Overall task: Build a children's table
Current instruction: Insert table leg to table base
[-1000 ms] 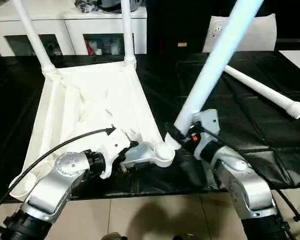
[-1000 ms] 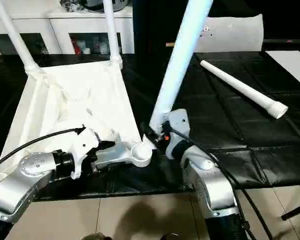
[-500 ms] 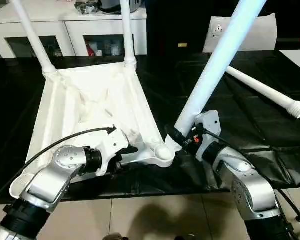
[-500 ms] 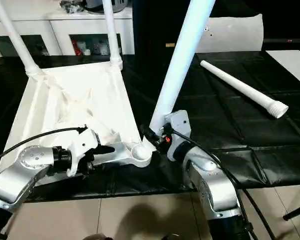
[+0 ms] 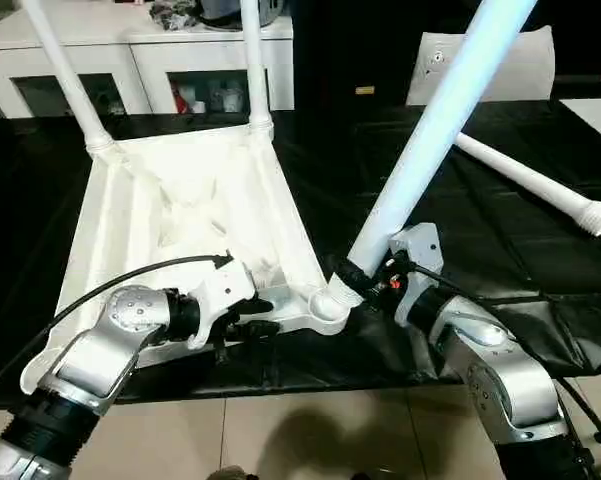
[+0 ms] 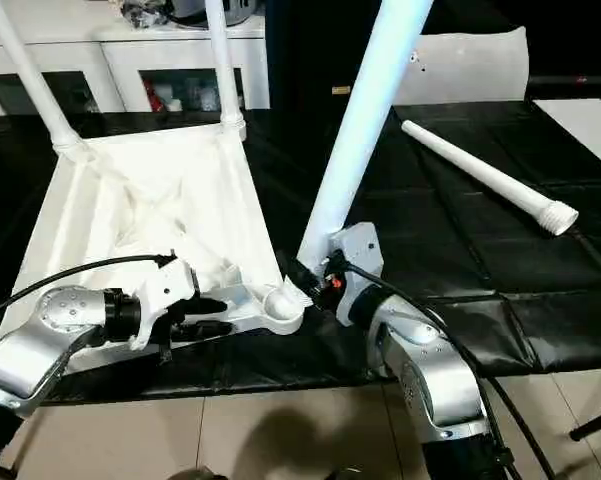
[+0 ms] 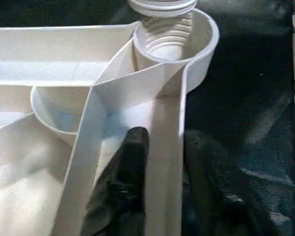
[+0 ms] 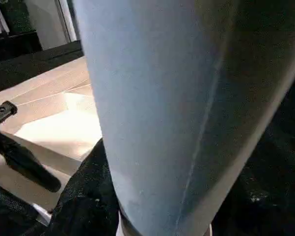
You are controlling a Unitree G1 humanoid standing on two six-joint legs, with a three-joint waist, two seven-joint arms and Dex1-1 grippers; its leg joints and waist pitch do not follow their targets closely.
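Observation:
The children's table (image 5: 190, 200) lies upside down on the black work table, with two legs (image 5: 252, 60) standing in its far corner sockets. My left gripper (image 5: 252, 312) straddles the near rim beside the near right socket (image 5: 327, 303). In the left wrist view its black fingers (image 7: 130, 167) press on either side of the rim wall. My right gripper (image 5: 365, 275) is shut on a third leg (image 5: 430, 130), which tilts up and to the right. That leg's threaded end sits at the lip of the near right socket. A fourth leg (image 5: 530, 180) lies loose at the right.
A white cabinet (image 5: 150, 55) with glass doors stands behind the work table, and a white board (image 5: 500, 65) leans at the back right. The left arm's black cable (image 5: 130, 285) arcs over the table's near edge. Tiled floor (image 5: 300, 440) lies below the front edge.
The left gripper's fingers have closed in onto the near rim of the table top. The right gripper still holds the tilted leg at the near right socket.

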